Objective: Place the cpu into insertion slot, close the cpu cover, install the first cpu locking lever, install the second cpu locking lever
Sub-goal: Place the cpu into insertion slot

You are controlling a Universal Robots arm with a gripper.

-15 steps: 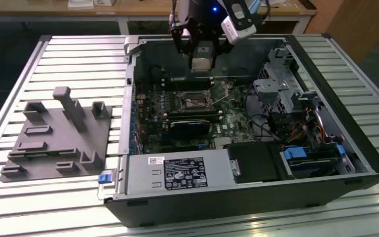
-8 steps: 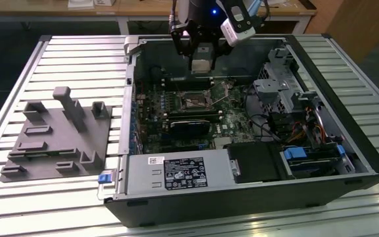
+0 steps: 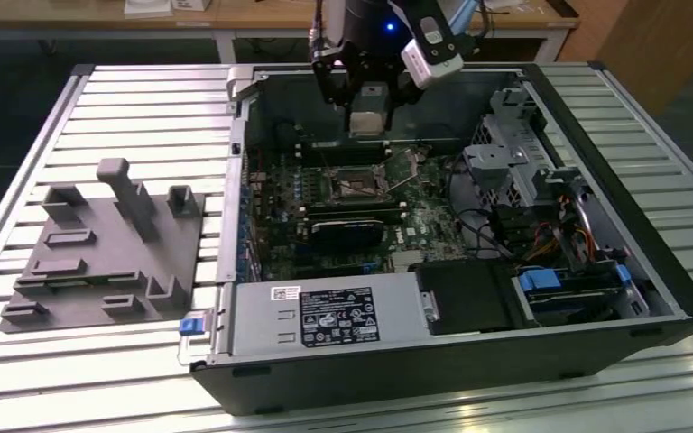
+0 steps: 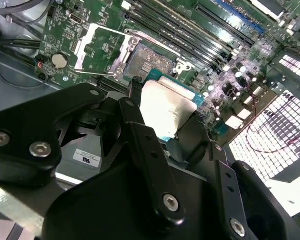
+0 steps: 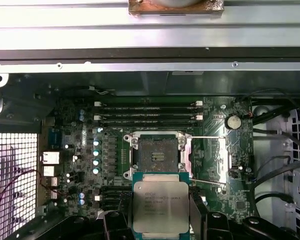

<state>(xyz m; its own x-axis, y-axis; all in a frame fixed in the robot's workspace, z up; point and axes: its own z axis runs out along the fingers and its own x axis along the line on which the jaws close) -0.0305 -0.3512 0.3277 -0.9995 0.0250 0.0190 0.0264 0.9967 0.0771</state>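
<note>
My gripper (image 3: pixel 368 115) hangs over the open computer case, shut on the cpu (image 3: pixel 367 123), a small square chip with a pale metal top. In the first wrist view the cpu (image 5: pixel 160 206) sits between the two black fingers (image 5: pixel 115 222), just short of the empty insertion slot (image 5: pixel 157 156). The cpu cover (image 5: pixel 217 159) is swung open and lies flat beside the slot. Two thin locking levers (image 5: pixel 206 137) stand released along the cover. The second wrist view shows the cpu (image 4: pixel 167 107) in the gripper (image 4: pixel 167 114), above and apart from the slot (image 4: pixel 147 62) and the open cover (image 4: pixel 97 47).
Memory sticks (image 5: pixel 147 112) run along one side of the slot and a black card (image 3: pixel 346 233) lies on the other. A power supply (image 3: pixel 322 316) and drive cage (image 3: pixel 515 162) crowd the case. A grey fixture block (image 3: pixel 94 253) stands on the slatted table (image 3: pixel 142 99).
</note>
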